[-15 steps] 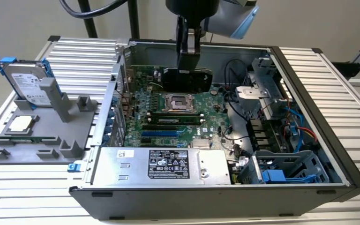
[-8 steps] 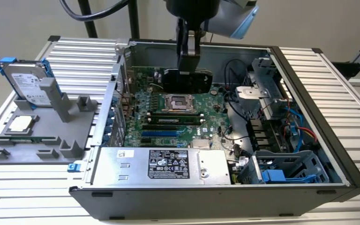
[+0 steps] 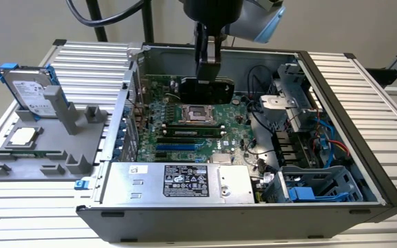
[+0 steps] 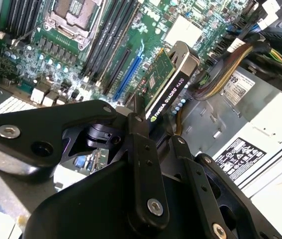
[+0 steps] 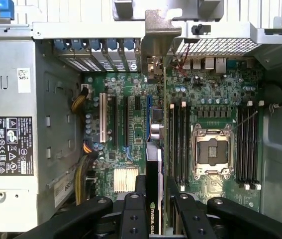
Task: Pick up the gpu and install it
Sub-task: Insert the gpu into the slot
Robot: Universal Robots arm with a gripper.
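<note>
Arm enters from 12 o'clock in the exterior view, wrist pointing straight down, gripper [image 3: 208, 77] hanging vertical over the middle of the scene. In both wrist views the black linkage fingers [image 4: 143, 169] converge, closed flat against the two faces of the gpu [image 4: 168, 82], which is held edge-on. In the first wrist view the finger links sit at 6 o'clock, clamped either side of the card.

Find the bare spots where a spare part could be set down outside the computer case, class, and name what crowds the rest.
Bare ribbed table lies along the case's side at the exterior view's right, and in a front strip below the gray fixture. The fixture is crowded: hard drive and pegs. Inside, the gripper holds the gpu above the motherboard.
</note>
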